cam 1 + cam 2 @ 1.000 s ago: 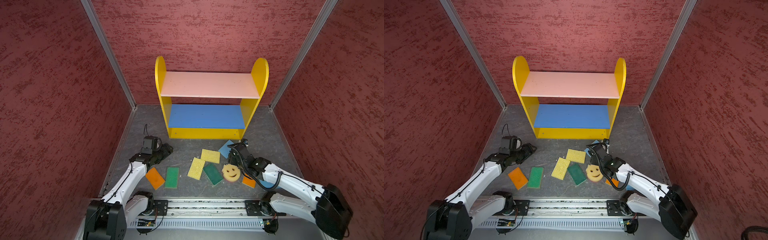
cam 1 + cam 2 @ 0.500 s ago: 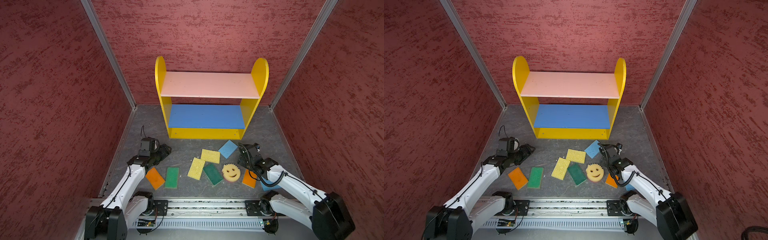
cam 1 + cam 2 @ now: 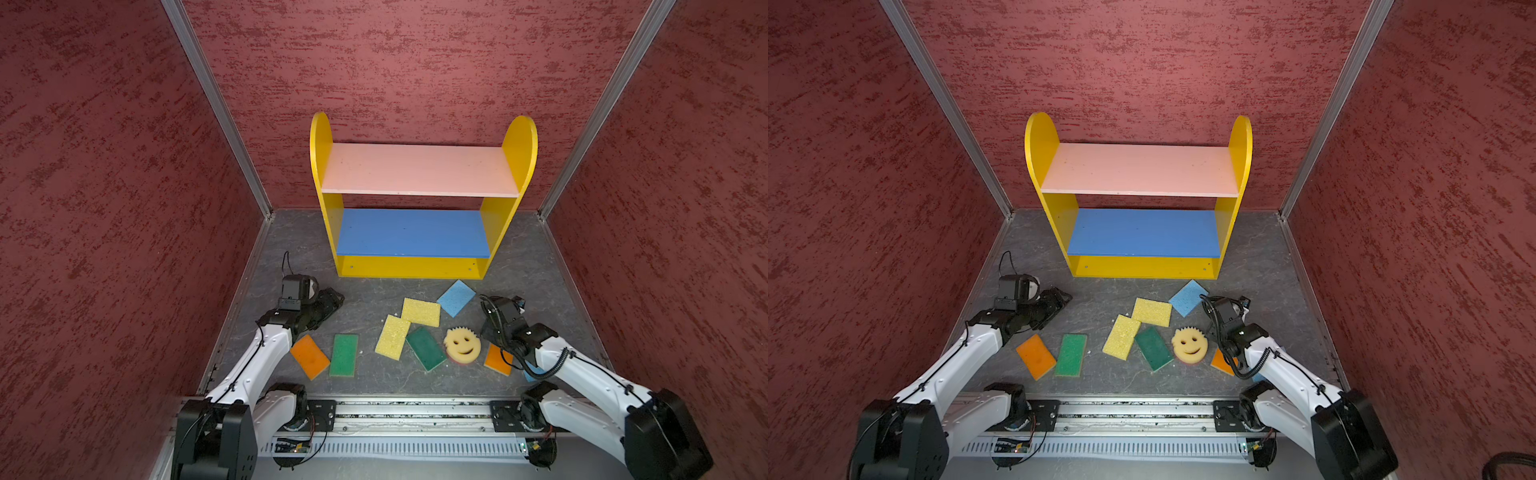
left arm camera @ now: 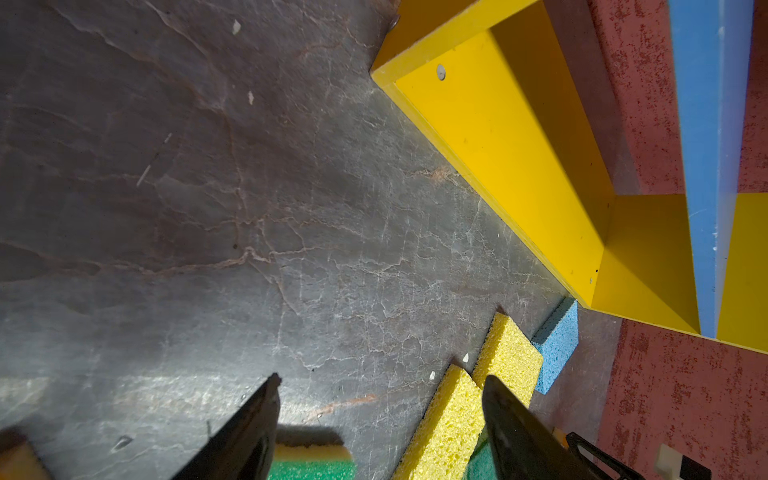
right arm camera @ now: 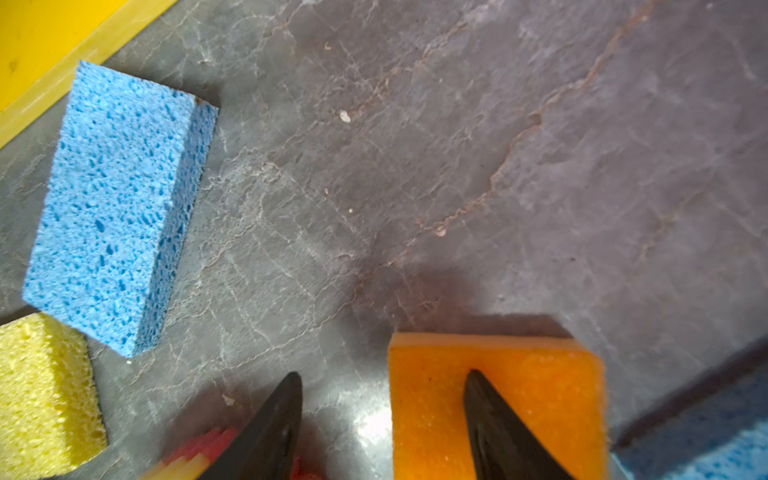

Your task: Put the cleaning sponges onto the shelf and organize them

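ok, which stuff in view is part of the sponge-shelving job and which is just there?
Job: rectangular foam sponges, orange, green, yellow, blue; round yellow smiley-face sponge; yellow-sided shelf with pink and blue boards.
Just there: grey stone-look floor; red textured walls; metal base rail.

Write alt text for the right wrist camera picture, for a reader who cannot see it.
The right gripper, jaws open, points at a grey floor, one jaw over an orange sponge. A blue sponge lies next to a yellow sponge, close to the shelf's yellow base.
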Motion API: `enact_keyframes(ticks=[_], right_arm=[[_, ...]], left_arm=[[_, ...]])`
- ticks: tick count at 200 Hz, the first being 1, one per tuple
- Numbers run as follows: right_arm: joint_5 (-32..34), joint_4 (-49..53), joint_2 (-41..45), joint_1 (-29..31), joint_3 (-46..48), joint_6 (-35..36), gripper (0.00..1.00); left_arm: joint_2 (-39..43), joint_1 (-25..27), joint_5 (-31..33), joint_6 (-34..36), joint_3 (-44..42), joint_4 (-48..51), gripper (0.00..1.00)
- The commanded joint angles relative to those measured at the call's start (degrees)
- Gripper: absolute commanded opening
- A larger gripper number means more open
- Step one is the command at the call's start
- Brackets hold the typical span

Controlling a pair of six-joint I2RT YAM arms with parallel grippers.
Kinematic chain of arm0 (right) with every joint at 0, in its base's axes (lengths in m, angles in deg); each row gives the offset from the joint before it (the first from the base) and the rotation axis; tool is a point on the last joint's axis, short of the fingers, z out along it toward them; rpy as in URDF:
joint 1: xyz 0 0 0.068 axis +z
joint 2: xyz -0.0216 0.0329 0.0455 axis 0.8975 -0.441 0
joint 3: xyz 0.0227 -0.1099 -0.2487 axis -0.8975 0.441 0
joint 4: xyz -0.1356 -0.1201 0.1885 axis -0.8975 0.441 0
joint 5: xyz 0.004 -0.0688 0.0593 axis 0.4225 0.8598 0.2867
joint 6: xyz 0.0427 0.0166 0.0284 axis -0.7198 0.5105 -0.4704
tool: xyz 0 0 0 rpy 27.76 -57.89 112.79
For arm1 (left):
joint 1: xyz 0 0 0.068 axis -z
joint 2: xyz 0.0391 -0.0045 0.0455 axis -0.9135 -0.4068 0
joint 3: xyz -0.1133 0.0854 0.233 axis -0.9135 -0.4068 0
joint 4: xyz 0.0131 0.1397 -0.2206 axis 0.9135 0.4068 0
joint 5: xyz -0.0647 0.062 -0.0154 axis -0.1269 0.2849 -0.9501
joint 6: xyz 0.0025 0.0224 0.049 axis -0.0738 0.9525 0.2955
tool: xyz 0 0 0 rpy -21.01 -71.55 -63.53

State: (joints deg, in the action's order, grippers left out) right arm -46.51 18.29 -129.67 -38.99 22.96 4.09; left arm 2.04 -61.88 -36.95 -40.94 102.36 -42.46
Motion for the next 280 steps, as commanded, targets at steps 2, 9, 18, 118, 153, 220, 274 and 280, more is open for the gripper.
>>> enact_keyframes(ticks=[2, 9, 18, 118, 153, 220, 274, 280], right_arm=[[-0.3, -5.1, -3.0, -0.8, 0.8, -0.3, 0.59], [-0.1, -7.0, -4.0, -1.0, 0.3, 0.3, 0.59], [0.3, -8.9, -5.5, -1.5, -0.9, 1.1, 0.59], [-0.4, -10.1, -7.8, -4.9, -12.1, 9.8, 0.61], [-3.3, -7.1, -1.6, -4.9, -8.3, 12.7, 0.52], [-3.0, -0.9, 3.0, -4.9, -2.6, 7.0, 0.67], [-4.9, -2.9, -1.0, 2.4, -7.7, 12.1, 0.53], [-4.0, -2.7, -2.0, 4.7, -9.1, 13.2, 0.54]], left_arm=[[0.2, -0.5, -0.6, 0.5, -0.7, -1.1, 0.77], [0.1, -0.5, -0.1, 0.6, -0.6, -1.0, 0.77], [0.1, -0.6, -0.3, 0.3, -0.5, -0.8, 0.77], [3.6, -1.1, 0.4, 0.5, -1.3, 1.6, 0.78], [1.2, -1.1, -0.7, 0.2, -1.3, -1.3, 0.77], [-3.0, 0.6, -2.1, -1.6, 0.3, -4.0, 0.73], [-4.2, 1.1, -2.1, -1.2, 1.6, -3.4, 0.72], [-4.0, 1.2, -1.8, -1.2, 1.7, -3.4, 0.72]])
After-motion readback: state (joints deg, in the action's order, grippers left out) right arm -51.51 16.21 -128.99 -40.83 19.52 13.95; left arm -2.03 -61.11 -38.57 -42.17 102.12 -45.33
